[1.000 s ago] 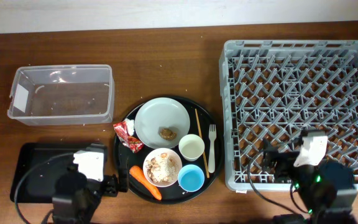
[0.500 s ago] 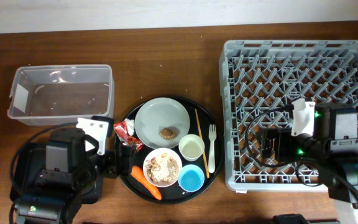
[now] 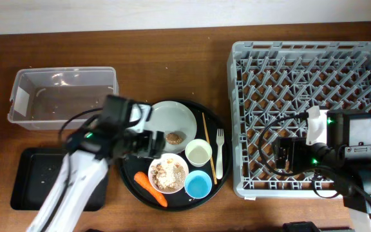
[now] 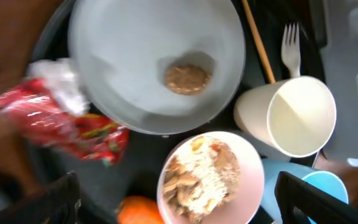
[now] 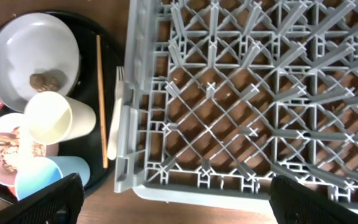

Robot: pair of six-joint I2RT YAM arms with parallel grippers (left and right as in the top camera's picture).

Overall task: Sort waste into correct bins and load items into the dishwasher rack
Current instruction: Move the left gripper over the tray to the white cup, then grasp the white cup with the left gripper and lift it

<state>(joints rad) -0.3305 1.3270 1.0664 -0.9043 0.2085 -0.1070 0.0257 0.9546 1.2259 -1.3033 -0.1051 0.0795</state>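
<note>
My left gripper (image 3: 148, 143) hangs open over the round tray's left side, its jaws wide above the white bowl (image 4: 210, 177) of food scraps. In the left wrist view the red wrapper (image 4: 73, 127) and a white tissue wad (image 4: 58, 78) lie left of the pale plate (image 4: 135, 56), which carries a brown scrap (image 4: 187, 78). The carrot (image 3: 150, 187), white cup (image 3: 198, 153), blue cup (image 3: 198, 185), fork (image 3: 219, 154) and chopsticks (image 3: 208, 147) are also on that tray. My right gripper (image 3: 290, 154) is open and empty above the front-left part of the grey dishwasher rack (image 3: 308, 84).
The clear tub (image 3: 63, 96) stands at the back left, with the shallow black tray (image 3: 37, 183) in front of it. All the small items sit on the large round black tray (image 3: 129, 169). My left arm crosses the shallow tray's right end.
My left arm has swung up and to the right, from over the shallow black tray to over the round tray, and covers the wrapper from above. The right gripper turned in place over the rack, then held.
</note>
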